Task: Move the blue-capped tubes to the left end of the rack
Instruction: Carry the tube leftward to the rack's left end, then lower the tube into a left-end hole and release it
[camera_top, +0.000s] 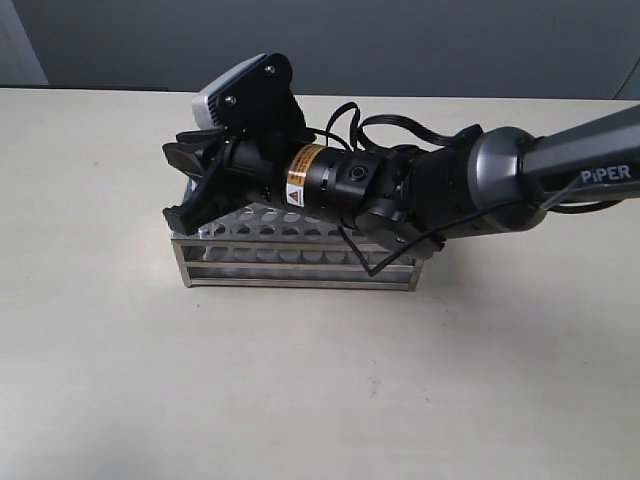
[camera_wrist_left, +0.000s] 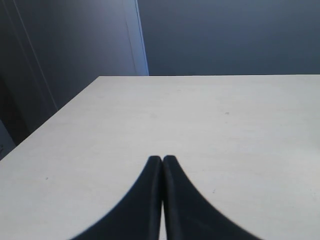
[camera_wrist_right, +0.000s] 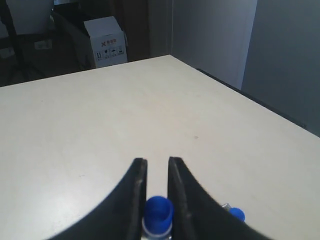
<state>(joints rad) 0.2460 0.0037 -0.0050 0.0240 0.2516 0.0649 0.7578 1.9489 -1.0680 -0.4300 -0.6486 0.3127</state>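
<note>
Right claw (camera_wrist_right: 157, 161), jaws nearly closed, is gripping a blue-capped tube (camera_wrist_right: 159, 209) and hovering over the left end of the rack (camera_top: 300, 272); lowering should be proceeding vertically, tube centred on a hole.

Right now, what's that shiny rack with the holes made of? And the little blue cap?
The rack looks like metal, probably steel: silvery and shiny, with thin flat bars and punched round holes. The blue cap looks like plastic: one solid bright colour, smooth, with a slightly glossy rim. The tube under it is clear, either glass or plastic; I cannot tell which.
</note>
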